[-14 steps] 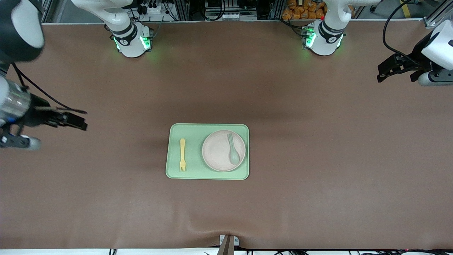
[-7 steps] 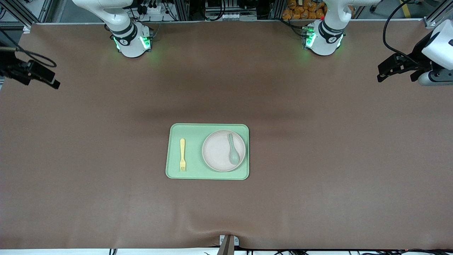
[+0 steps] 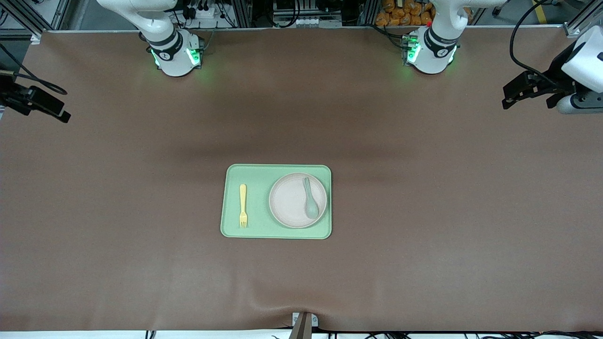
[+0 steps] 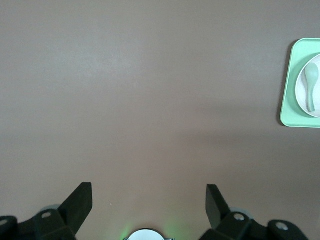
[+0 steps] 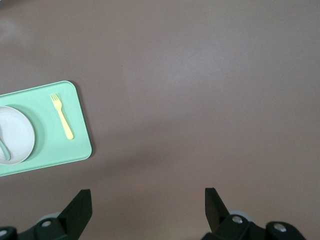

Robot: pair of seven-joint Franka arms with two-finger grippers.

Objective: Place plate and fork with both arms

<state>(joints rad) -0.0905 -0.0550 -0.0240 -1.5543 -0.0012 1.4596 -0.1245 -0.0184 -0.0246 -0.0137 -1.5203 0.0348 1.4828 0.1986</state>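
Brown matting covers the table (image 3: 424, 197), and we see a light-green tray (image 3: 256, 226) at its middle. On the tray the plate (image 3: 289, 202) lies toward the left arm's end, a grey-green spoon (image 3: 310, 200) resting in it; the fork (image 3: 243, 205) lies beside the plate toward the right arm's end, its long axis running from the arm bases toward the front camera, tines nearest the camera. Our left gripper (image 3: 511, 96) hangs with fingers spread over its table end; our right gripper (image 3: 59, 113) hangs likewise over the other end. Both are empty, well apart from the tray. We judge the right gripper nearer the fork, the left nearer the plate.
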